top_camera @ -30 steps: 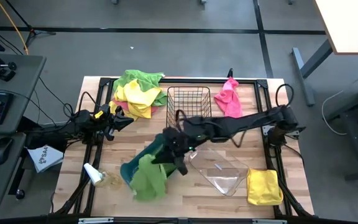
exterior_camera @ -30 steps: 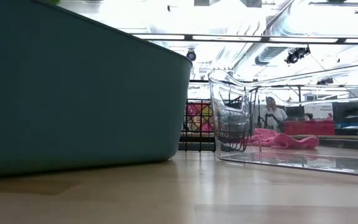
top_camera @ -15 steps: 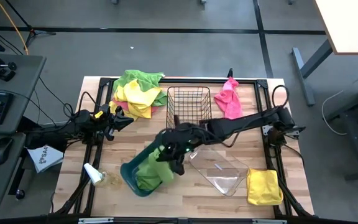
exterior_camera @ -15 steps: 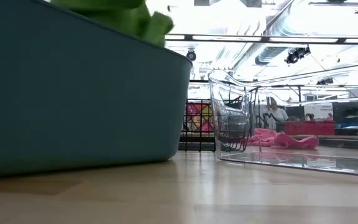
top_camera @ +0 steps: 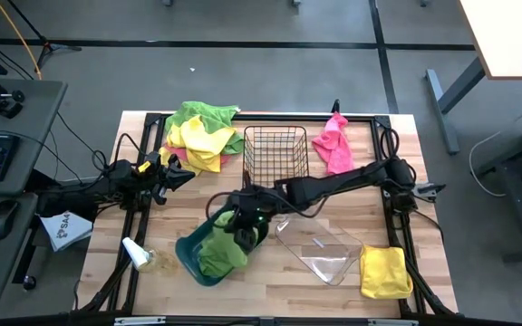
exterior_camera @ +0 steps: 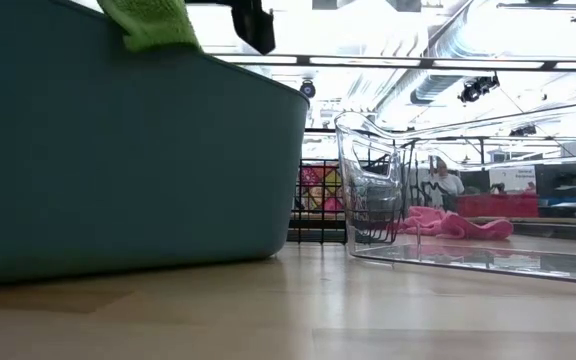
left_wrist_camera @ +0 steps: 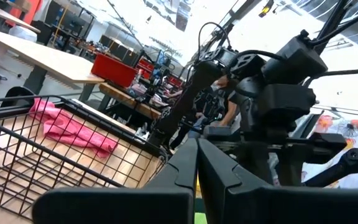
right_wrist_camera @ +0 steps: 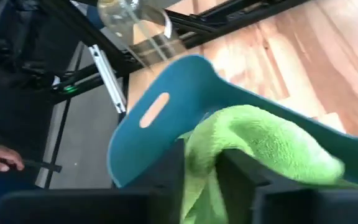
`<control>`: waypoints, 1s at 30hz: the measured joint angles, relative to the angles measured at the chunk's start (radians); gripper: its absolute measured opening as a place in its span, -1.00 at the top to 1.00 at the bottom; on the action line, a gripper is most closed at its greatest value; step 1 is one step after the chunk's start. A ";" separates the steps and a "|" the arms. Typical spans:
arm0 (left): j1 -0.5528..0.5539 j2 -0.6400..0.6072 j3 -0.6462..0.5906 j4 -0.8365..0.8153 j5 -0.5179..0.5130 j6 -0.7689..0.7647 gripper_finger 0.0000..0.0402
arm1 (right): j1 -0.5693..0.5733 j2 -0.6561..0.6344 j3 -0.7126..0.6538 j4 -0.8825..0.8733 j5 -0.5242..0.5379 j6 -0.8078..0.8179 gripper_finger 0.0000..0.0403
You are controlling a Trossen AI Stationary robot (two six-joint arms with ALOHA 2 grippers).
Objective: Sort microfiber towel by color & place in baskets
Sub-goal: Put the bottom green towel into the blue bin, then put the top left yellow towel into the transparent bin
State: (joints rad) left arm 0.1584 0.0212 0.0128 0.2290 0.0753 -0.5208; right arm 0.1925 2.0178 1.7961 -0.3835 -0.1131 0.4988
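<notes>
Right gripper (top_camera: 247, 225): it is reaching across the table from the right arm and hanging over the teal bin (top_camera: 191, 251), its jaws opening to let go of a green towel (top_camera: 216, 254).
Green towel: it is trailing from between the jaws down into the teal bin; in the right wrist view the cloth (right_wrist_camera: 260, 146) is bunching between the two dark fingers, with the bin's handle end (right_wrist_camera: 151, 127) just beyond them.
Low view: the green towel (exterior_camera: 148, 20) is showing above the teal bin's wall (exterior_camera: 128, 150).
Left gripper (top_camera: 178, 174): it is waiting at the table's left edge, well apart from the right jaws; its own jaws are sitting close together, holding nothing.
Wire basket (top_camera: 275, 149): it is standing just behind the right jaws, toward the table's far side.
Clear bin (top_camera: 324, 249): it is lying beside the right jaws, on the side away from the teal bin.
Pink towel (top_camera: 333, 143): it is lying past the wire basket.
Yellow towel (top_camera: 386, 272): it is lying beyond the clear bin, near the table's corner.
Pile of green and yellow towels (top_camera: 202, 136): it is resting near the left jaws, beside the wire basket.
</notes>
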 joint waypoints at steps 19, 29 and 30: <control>0.000 0.000 0.000 0.000 0.000 0.000 1.00 | -0.031 0.003 0.109 -0.179 -0.186 0.026 -0.57; 0.000 0.000 0.000 0.000 0.000 0.000 1.00 | 0.012 0.047 0.051 -0.111 -0.233 0.129 -0.50; 0.000 0.000 0.000 0.000 0.000 0.000 1.00 | 0.005 0.042 0.057 -0.114 -0.248 0.130 -0.49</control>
State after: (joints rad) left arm 0.1585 0.0214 0.0124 0.2287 0.0753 -0.5205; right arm 0.1978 2.0595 1.8535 -0.4979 -0.3609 0.6289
